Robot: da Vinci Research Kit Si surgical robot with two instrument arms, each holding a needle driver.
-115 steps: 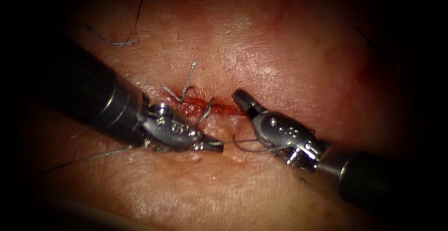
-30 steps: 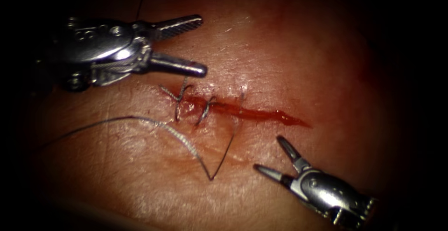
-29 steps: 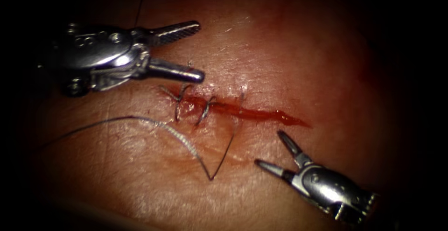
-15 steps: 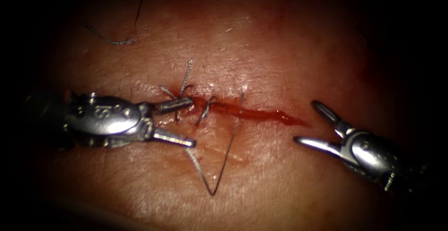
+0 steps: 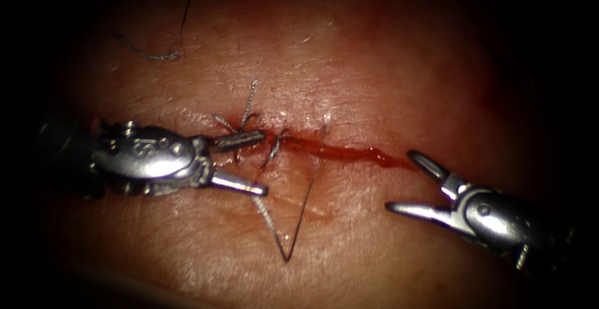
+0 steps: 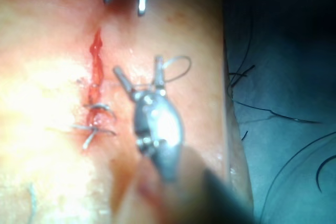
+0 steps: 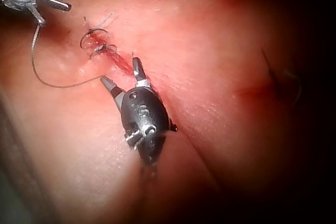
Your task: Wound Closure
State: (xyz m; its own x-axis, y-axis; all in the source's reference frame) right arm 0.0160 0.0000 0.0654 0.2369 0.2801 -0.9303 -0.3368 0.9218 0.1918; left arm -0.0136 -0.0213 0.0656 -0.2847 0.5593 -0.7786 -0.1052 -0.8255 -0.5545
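Observation:
The cut (image 5: 349, 153) runs across the tissue (image 5: 374, 65), with red fluid in it and two stitches (image 5: 274, 148) at its left end. My left tool (image 5: 264, 163) lies at that left end, open, one jaw over the leftmost stitch, nothing gripped. Braided thread (image 5: 265, 218) runs from under its lower jaw down to a sharp bend. From the bend the same thread rises into the tissue at the cut's near edge. My right tool (image 5: 400, 181) stands open at the cut's right end and holds nothing. The right wrist view shows it (image 7: 119, 72) open beside the cut.
A loose cut piece of thread (image 5: 146, 53) lies on the tissue at the far left, with a dark hair-like strand beside it. Cut stitch ends (image 5: 249, 100) stick up above the leftmost stitch. Dark strands (image 6: 273, 114) lie off the tissue's edge.
Over the last second the left tool came down from above the cut to its left end, covering the thread's left arc. The right tool moved up and right to the cut's right end.

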